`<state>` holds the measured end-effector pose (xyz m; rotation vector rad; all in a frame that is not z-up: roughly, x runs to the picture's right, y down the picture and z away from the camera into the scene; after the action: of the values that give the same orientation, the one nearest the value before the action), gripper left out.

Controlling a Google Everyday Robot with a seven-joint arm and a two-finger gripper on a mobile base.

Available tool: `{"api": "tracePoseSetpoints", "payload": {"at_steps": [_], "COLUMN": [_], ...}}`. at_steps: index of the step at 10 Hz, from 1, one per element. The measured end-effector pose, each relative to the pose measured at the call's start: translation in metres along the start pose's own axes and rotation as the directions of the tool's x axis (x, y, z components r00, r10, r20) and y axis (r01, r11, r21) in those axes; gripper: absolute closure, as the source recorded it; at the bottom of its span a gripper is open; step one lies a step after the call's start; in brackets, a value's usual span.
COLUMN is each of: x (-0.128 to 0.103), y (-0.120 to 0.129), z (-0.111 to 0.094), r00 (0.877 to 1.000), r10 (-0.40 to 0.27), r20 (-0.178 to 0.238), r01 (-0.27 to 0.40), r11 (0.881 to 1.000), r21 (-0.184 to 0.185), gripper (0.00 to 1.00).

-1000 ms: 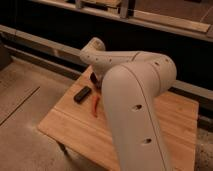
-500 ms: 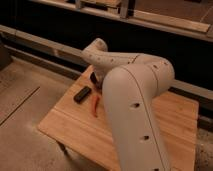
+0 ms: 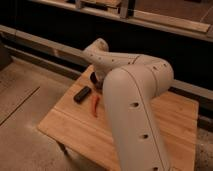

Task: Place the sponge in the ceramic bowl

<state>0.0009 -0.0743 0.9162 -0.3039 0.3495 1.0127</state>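
Note:
My big white arm (image 3: pixel 132 100) bends across the wooden table (image 3: pixel 75 130) and blocks most of the view. My gripper (image 3: pixel 98 83) shows only as a dark shape under the arm's end, low over the table's far left corner. A dark rounded edge (image 3: pixel 92 78) sits right beside it; I cannot tell whether it is the ceramic bowl or part of the gripper. The sponge is hidden.
A black rectangular block (image 3: pixel 82 94) lies on the left part of the table. A thin orange-red object (image 3: pixel 95 106) lies just right of it. A dark wall with a pale rail (image 3: pixel 45 47) runs behind the table; bare floor (image 3: pixel 25 100) lies to the left.

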Motion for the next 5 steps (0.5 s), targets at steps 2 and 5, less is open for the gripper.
{"api": "tracePoseSetpoints", "payload": {"at_steps": [2, 5], "x": [0.0015, 0.0017], "y": [-0.0021, -0.0039], "z": [0.0006, 0.0002], "r00": [1.000, 1.000], "r10": [0.007, 0.010], "r20": [-0.003, -0.004], "r01": [-0.007, -0.010], "r11": [1.000, 1.000], "r21": [-0.006, -0.006], "gripper": [0.45, 0.45]}}
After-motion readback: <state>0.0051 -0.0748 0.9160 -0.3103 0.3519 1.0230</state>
